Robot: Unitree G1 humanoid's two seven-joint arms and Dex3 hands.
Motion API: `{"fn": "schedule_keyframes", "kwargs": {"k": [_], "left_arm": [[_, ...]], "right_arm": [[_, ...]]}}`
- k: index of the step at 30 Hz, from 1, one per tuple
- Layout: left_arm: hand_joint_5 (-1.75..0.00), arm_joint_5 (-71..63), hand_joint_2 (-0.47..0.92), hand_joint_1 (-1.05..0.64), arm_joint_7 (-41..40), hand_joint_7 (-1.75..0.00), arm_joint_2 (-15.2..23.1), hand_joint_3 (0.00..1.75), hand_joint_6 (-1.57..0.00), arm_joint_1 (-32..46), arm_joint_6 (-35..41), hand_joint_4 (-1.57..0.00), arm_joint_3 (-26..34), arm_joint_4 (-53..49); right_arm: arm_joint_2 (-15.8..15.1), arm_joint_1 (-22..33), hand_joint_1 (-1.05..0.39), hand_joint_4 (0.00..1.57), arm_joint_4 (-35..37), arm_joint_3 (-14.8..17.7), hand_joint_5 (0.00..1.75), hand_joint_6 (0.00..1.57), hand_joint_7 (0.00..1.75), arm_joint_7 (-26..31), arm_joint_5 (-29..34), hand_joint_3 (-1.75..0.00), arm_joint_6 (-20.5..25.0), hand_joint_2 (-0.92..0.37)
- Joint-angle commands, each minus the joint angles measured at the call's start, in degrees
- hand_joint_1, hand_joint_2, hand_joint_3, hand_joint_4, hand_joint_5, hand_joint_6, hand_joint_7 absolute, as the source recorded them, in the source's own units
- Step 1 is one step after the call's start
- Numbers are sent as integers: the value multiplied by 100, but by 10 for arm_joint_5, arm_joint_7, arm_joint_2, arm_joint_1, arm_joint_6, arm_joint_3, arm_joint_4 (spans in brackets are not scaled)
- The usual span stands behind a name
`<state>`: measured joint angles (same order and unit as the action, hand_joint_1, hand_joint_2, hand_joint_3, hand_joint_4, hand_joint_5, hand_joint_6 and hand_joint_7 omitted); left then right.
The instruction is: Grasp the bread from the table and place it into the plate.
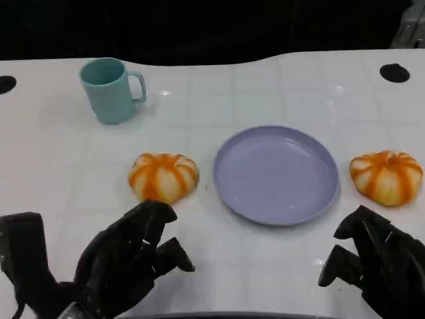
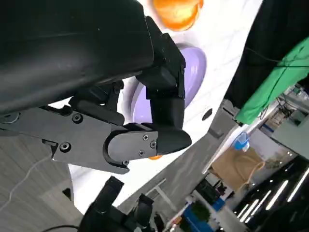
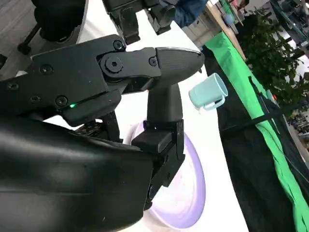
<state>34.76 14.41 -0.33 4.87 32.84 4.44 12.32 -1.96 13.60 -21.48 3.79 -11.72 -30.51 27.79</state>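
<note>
Two orange-and-white striped bread buns lie on the white table. One bun [image 1: 163,177] sits just left of the empty lavender plate [image 1: 276,174], the other bun [image 1: 386,176] just right of it. My left hand [image 1: 129,256] hovers close in front of the left bun with its fingers apart, holding nothing. My right hand [image 1: 372,259] is low at the front right, short of the right bun, also holding nothing. The left wrist view has my left hand [image 2: 145,96] in front of the plate [image 2: 195,72], with a bun [image 2: 176,12] beside the plate. The right wrist view shows my right hand [image 3: 145,96] with the plate [image 3: 190,193] beyond it.
A teal mug [image 1: 111,90] stands at the back left, and it appears again as the mug [image 3: 208,92] in the right wrist view. Black round holes mark the table at the far right [image 1: 394,72] and far left [image 1: 5,84]. The table's far edge meets a dark background.
</note>
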Motion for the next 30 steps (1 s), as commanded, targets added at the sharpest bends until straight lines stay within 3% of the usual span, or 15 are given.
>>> {"fn": "schedule_keyframes", "kwargs": {"k": [1,4,10,12,16,23,27,30], "left_arm": [[-147,-99,92,-56,22,-103,34,35,-52,-9,-103,-58,-39,-9],[-131,-172,92,-48,16,-69,50,29,-56,-23,-168,-55,-64,-22],[-101,-360,92,-40,1,-34,129,13,-52,-74,-249,-43,-119,-39],[-99,-423,92,-39,-12,-31,153,12,-53,-91,-272,-42,-137,-48],[-68,-588,90,-35,-69,-10,207,1,-58,-134,-341,-34,-179,-82],[-55,-708,85,-37,-136,-2,224,0,-54,-175,-394,-26,-200,-132],[-48,-855,80,-41,-138,0,250,0,-39,-219,-358,-10,-243,-133],[-45,-892,78,-42,-132,0,251,0,-35,-231,-346,-4,-255,-139]], "right_arm": [[1,-6,-50,67,-6,3,175,54,159,11,0,-26,2,-92],[6,-10,-48,68,-2,5,175,54,159,11,-7,-25,1,-92],[9,-15,-50,68,0,6,175,55,158,14,-7,-24,4,-91],[11,-15,-50,68,-1,7,175,56,158,16,-6,-24,5,-91],[11,-16,-49,67,0,7,175,55,157,16,-6,-23,5,-91],[10,-18,-49,67,1,8,175,56,157,18,-3,-23,6,-92],[7,-18,-50,67,2,9,175,56,158,16,-3,-22,6,-92],[6,-17,-50,67,4,9,175,56,158,11,-3,-22,3,-92]]}}
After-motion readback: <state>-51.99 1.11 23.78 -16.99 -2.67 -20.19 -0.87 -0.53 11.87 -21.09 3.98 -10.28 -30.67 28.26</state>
